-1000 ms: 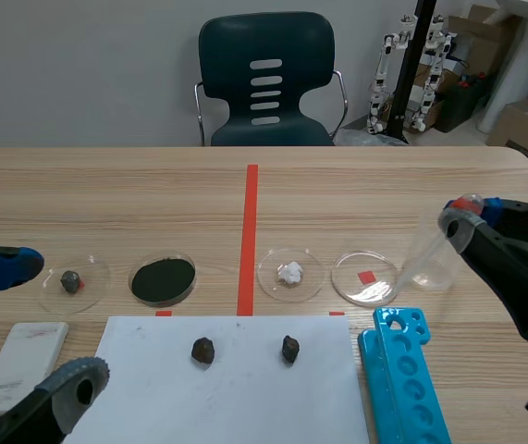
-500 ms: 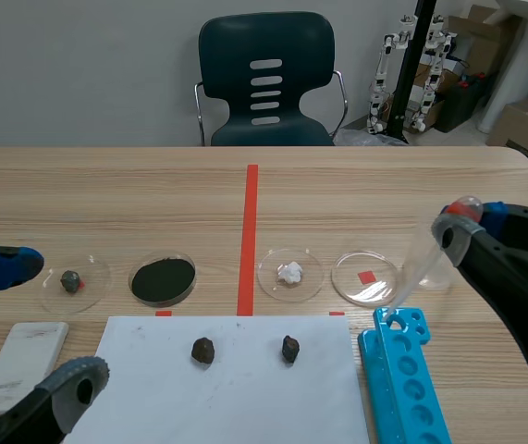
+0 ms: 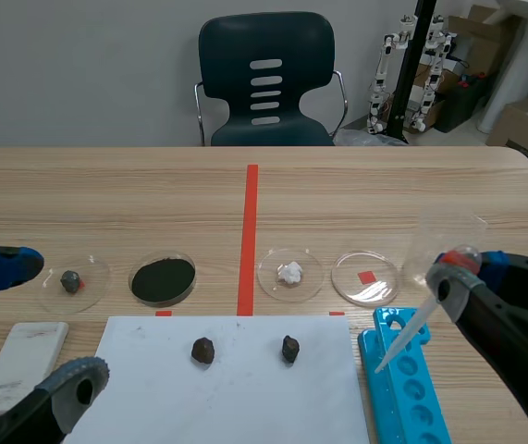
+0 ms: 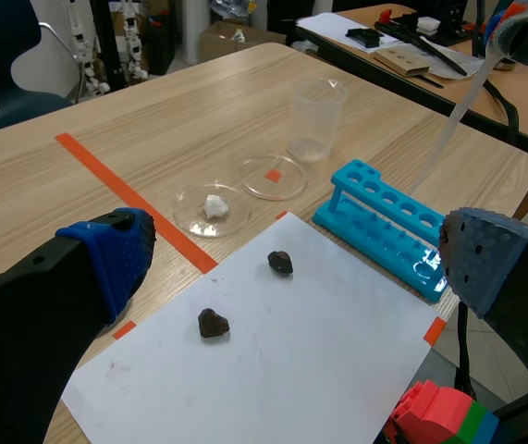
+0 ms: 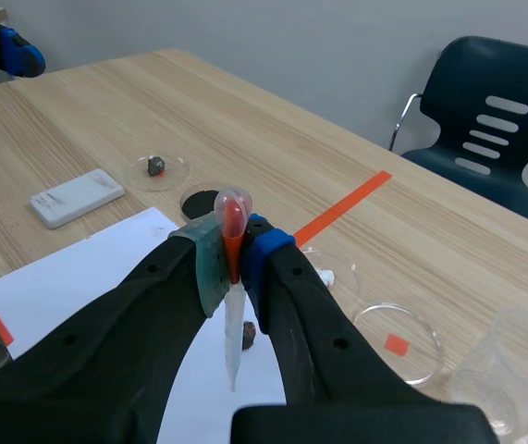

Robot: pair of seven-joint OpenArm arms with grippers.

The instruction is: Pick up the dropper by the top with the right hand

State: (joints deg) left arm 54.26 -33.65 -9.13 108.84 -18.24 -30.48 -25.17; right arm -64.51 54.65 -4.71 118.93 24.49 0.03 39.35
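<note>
dropper [image 3: 402, 335] pinched at bulb by right pincer [image 3: 453, 268], tip by blue rack [image 3: 416, 407], left pincer [image 4: 291, 254] spread wide

Clear dropper [image 5: 234, 333], seemingly red at its top; blue rack [image 3: 402, 388]; white paper [image 3: 236, 393]; 2 dark stones [image 3: 203, 350].

My right gripper [image 5: 233, 242] is closed on the bulb of the dropper [image 5: 233, 208]. The grey-green pad [image 5: 210, 264] presses one side and the blue pad [image 5: 262, 250] the other, and the stem hangs tilted below my fingertips. My right arm comes in low, its wrist angled downward. My left gripper [image 4: 296, 266] is spread wide, fingers well apart, on an arm held low.
</note>
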